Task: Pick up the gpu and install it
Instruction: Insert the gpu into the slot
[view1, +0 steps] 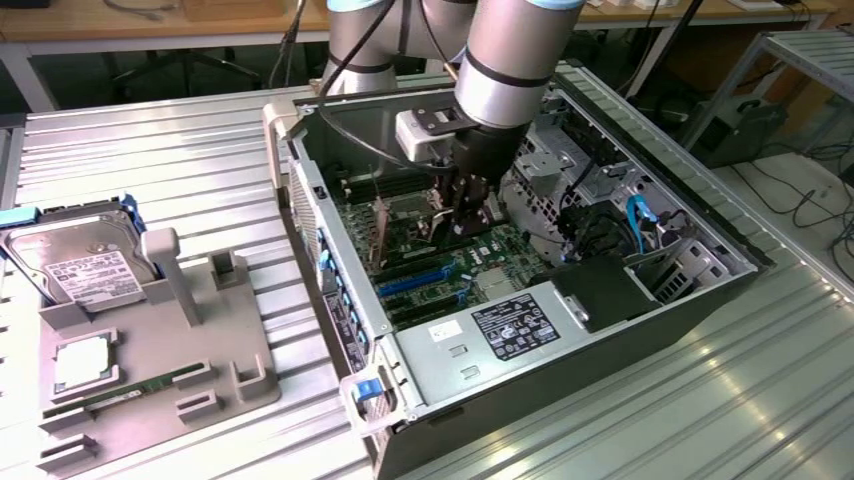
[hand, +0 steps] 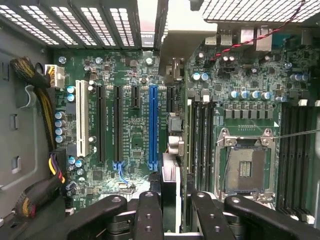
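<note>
One arm reaches down into one open computer case (view1: 694, 290) lying on its side on the ribbed metal bench (view1: 160, 160). The fingers (hand: 172, 212) are clamped on one gpu (hand: 172, 100), held edge-on: in the wrist view the thin card runs straight out from between the two black fingers toward the case's rear wall, its pale metal bracket (hand: 187, 30) at the far end. In the exterior view the card (view1: 438, 228) hangs under the wrist, just above the motherboard (view1: 501, 255).

Beside the card, on one side of the fingers, lie one blue expansion slot (hand: 153, 125), three black slots and one white slot (hand: 80, 117). On the other side sit four black RAM slots (hand: 200, 135) and one empty CPU socket (hand: 246, 167), with more memory slots past it. The card's lower edge stands between the blue slot and the RAM slots; whether it touches the board, I cannot tell.

Room is tight: the case walls close in on all sides, a power supply (view1: 514, 325) and a bundle of cables (hand: 37, 107) sit near.

Well away from the fingers, outside the case, one grey holder tray (view1: 147, 350) carries one hard drive (view1: 80, 265), one CPU (view1: 83, 365) and one RAM stick (view1: 127, 392).
</note>
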